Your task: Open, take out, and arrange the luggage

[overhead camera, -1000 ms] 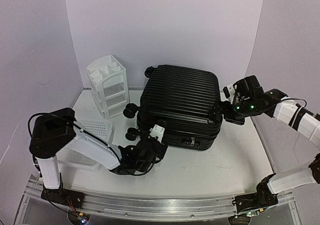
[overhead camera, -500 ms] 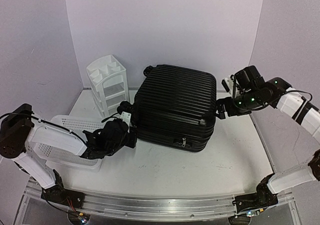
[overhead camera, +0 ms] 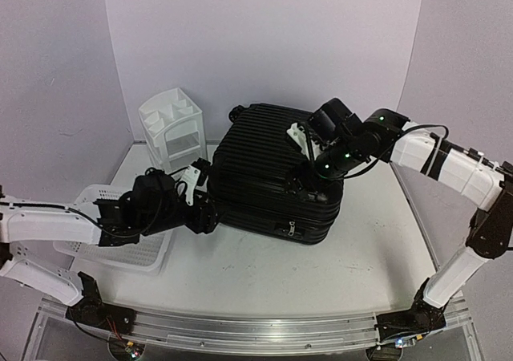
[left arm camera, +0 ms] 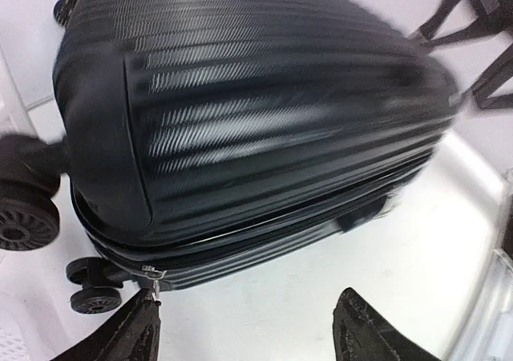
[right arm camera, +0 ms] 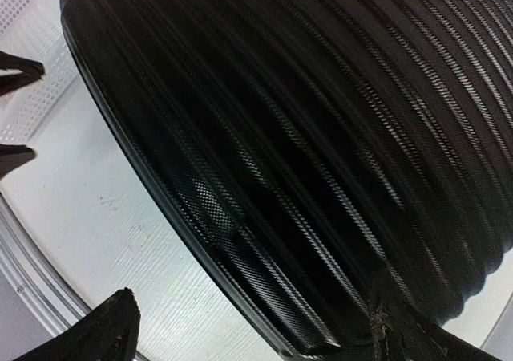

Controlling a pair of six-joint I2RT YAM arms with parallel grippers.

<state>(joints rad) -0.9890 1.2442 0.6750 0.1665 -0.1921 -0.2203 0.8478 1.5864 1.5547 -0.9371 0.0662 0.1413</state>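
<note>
- Suitcase (overhead camera: 256, 164): black, ribbed, lying flat and closed at the middle of the table (overhead camera: 337, 273), with its wheels (left arm camera: 24, 225) toward 9 o'clock.
- Left gripper (overhead camera: 200, 215): low at the suitcase's 8 o'clock corner. Its fingers (left arm camera: 132, 337) stand apart with nothing between them, one tip just beside the zipper pull (left arm camera: 151, 276).
- Right gripper (overhead camera: 311, 180): over the lid toward 3 o'clock, spread wide above the ribbed shell. Whether it touches the shell cannot be told.
- Basket (overhead camera: 148, 253): white mesh, at 8 o'clock of the suitcase, beneath the left arm.
- Drawer unit (overhead camera: 172, 132): white, at 10 o'clock, near the wheels.
</note>
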